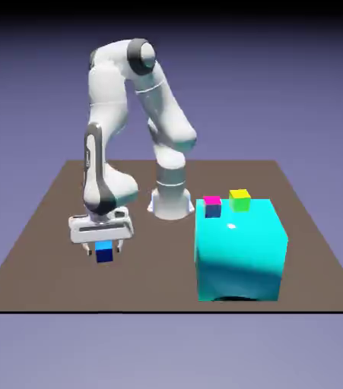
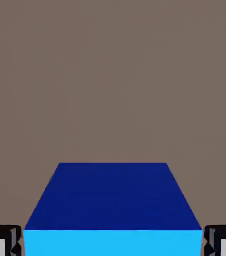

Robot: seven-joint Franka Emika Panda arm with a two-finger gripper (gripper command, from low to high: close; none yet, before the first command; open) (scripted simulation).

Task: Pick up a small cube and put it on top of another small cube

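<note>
The small cube (image 1: 104, 256), dark blue with a sky-blue top, sits between the fingers of my gripper (image 1: 104, 249) at the exterior view's left, on the brown table (image 1: 45, 228). In the hand view the small cube (image 2: 112, 200) fills the lower middle. Its sky-blue face reaches almost from one grey fingertip (image 2: 2, 242) to the other at the bottom corners. My gripper (image 2: 113, 246) is open around it.
A big cyan block (image 1: 240, 251) stands at the exterior view's right. At its far top edge show a magenta-topped cube (image 1: 213, 205) and a yellow-green cube (image 1: 239, 199). The robot's base (image 1: 170, 201) stands behind the middle.
</note>
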